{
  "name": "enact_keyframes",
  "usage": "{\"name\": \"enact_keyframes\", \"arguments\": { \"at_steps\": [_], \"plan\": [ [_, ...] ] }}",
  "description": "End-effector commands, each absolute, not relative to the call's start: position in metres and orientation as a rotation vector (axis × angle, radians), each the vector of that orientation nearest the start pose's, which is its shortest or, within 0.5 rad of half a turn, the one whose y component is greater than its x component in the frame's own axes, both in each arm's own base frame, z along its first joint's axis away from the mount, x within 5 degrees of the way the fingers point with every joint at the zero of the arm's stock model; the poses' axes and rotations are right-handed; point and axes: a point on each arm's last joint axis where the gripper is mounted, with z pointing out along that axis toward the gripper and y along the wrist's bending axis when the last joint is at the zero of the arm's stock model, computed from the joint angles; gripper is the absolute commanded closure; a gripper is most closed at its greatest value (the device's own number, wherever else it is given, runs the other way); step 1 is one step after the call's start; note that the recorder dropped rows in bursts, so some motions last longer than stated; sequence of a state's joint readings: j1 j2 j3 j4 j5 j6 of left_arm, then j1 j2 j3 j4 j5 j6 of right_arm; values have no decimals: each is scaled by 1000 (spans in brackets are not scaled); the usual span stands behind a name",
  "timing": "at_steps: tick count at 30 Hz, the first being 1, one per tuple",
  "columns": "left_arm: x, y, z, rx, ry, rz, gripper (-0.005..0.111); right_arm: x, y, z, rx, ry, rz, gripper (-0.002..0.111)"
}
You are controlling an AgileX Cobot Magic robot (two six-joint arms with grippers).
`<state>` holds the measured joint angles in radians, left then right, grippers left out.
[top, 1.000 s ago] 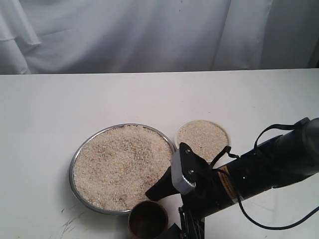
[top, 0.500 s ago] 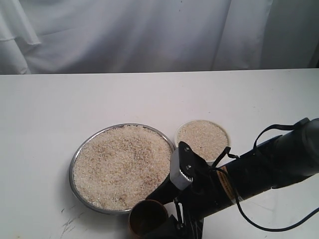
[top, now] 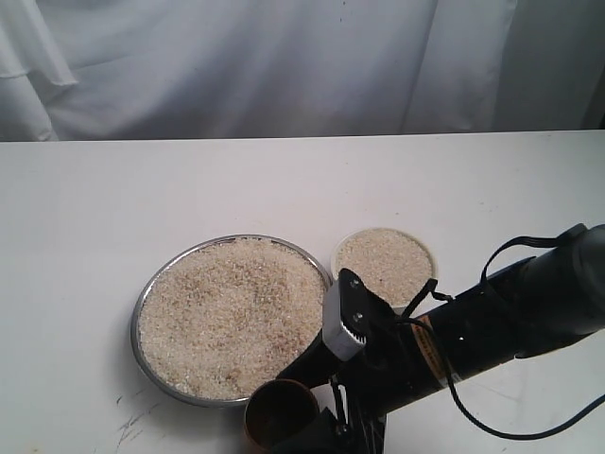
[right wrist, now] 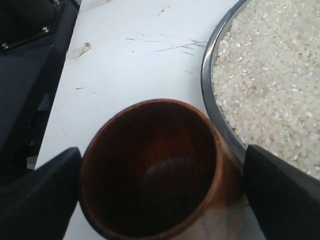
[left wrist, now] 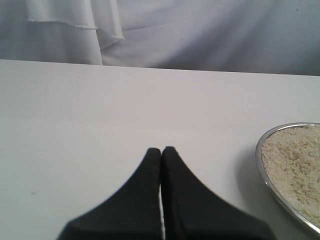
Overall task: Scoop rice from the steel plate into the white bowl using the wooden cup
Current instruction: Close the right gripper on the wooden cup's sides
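Right gripper [right wrist: 162,152] straddles upright wooden cup [right wrist: 150,172] beside steel plate [right wrist: 205,85]; clamped or not, cannot tell. Left gripper [left wrist: 161,150] closed, empty.

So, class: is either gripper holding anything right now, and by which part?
Left gripper: shut, empty. Right gripper: its fingers flank the wooden cup at opposite sides of its body; whether they grip cannot be told.

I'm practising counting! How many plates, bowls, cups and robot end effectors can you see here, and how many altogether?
steel plate: 1
white bowl: 1
wooden cup: 1
end effectors: 2 (left end effector, right end effector)
Total: 5
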<state>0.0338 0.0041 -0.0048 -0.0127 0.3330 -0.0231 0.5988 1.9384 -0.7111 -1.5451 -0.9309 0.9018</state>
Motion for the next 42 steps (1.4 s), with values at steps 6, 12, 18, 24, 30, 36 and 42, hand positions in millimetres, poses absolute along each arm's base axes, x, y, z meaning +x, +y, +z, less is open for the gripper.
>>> {"name": "enact_keyframes", "arguments": {
  "at_steps": [6, 12, 18, 24, 30, 36, 42],
  "plan": [
    [54, 1, 184, -57, 1801, -6, 107, 197, 220, 101, -1646, 1827, 1149, 108],
    [54, 1, 184, -57, 1801, -6, 107, 197, 220, 105, -1654, 1802, 1128, 108],
    [54, 1, 184, -57, 1801, -6, 107, 202, 216, 118, -1668, 1800, 993, 108],
    [54, 1, 184, -57, 1801, -6, 107, 195, 217, 116, -1728, 1809, 1031, 108],
    [54, 1, 184, -57, 1801, -6, 107, 184, 230, 109, -1811, 1810, 891, 108],
    [54, 1, 184, -57, 1801, -6, 107, 180, 233, 118, -1837, 1769, 851, 108],
    [54, 1, 184, -57, 1801, -6, 107, 181, 232, 132, -1829, 1739, 801, 108]
  ]
}}
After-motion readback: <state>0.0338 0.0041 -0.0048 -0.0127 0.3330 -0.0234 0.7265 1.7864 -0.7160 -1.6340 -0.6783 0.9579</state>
